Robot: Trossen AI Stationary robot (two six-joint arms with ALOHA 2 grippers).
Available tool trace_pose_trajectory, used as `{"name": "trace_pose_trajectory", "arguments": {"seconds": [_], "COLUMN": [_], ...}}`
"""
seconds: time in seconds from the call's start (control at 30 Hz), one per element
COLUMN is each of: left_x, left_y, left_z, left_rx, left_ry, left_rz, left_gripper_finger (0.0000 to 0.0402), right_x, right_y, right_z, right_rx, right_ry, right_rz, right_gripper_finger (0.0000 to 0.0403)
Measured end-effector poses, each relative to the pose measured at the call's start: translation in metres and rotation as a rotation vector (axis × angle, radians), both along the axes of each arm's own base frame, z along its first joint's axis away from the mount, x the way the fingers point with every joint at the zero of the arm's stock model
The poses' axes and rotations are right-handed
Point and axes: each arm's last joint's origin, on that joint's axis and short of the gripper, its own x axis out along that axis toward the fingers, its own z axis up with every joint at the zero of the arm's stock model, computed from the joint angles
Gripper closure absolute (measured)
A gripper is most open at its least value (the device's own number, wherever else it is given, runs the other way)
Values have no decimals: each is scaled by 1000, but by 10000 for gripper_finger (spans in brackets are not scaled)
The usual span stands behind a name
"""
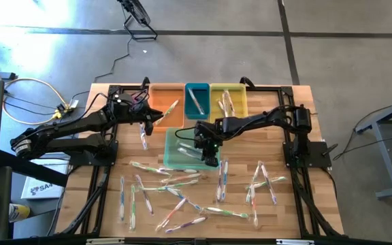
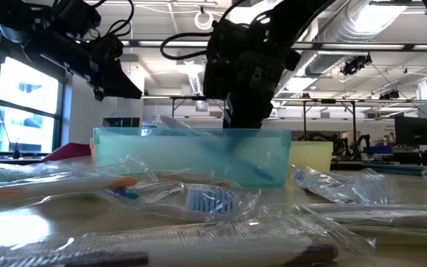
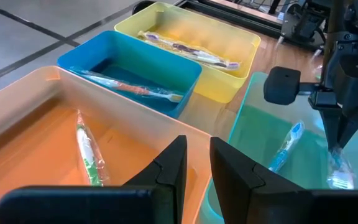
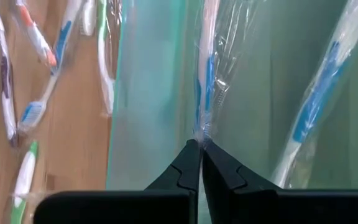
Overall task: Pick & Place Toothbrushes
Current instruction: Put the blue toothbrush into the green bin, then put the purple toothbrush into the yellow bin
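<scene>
Most of your toothbrushes (image 1: pixel 182 180) were not yet sorted: they lay loose in their wrappers across the near half of the table (image 1: pixel 305 224). Beyond them, your right gripper (image 4: pixel 196 144) was down in the green bin (image 1: pixel 172 139), its fingers pressed together on the end of a wrapped brush (image 4: pixel 205 74) with a blue stripe, and a second blue one lay beside it in that bin. Your left gripper (image 3: pixel 197 165) hovered over the orange bin's near wall, fingers slightly parted, nothing between them. Farthest off, the orange bin (image 3: pixel 36 124) held one brush, the blue bin (image 3: pixel 166 62) one, the yellow bin (image 3: pixel 241 37) a couple. You had, I judge, only a small share placed.
</scene>
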Motion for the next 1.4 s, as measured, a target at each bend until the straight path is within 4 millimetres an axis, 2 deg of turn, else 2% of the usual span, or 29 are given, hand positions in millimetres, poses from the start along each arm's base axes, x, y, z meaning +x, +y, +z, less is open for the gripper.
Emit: {"name": "trace_pose_trajectory", "arguments": {"seconds": [0.37, 0.7, 0.87, 1.2, 1.4], "left_x": [0, 0, 0, 0, -1], "left_y": [0, 0, 0, 0, 0], "left_z": [0, 0, 0, -1, -2], "left_rx": [0, 0, 0, -7, -16], "left_ry": [0, 0, 0, 5, 20], "left_rz": [1, 1, 1, 0, 0], "left_gripper_finger": [332, 332, 332, 332, 332], "right_x": [0, 0, -2, -16, -26], "right_y": [-1, -3, -4, -9, -10], "right_z": [0, -1, 3, 56, 78], "right_rx": [-35, -67, -70, -127, -188], "right_ry": [-1, -6, -14, -140, -179], "right_rz": [-2, -1, 14, -31, -68], "right_gripper_finger": [395, 311, 301, 348, 371]}}
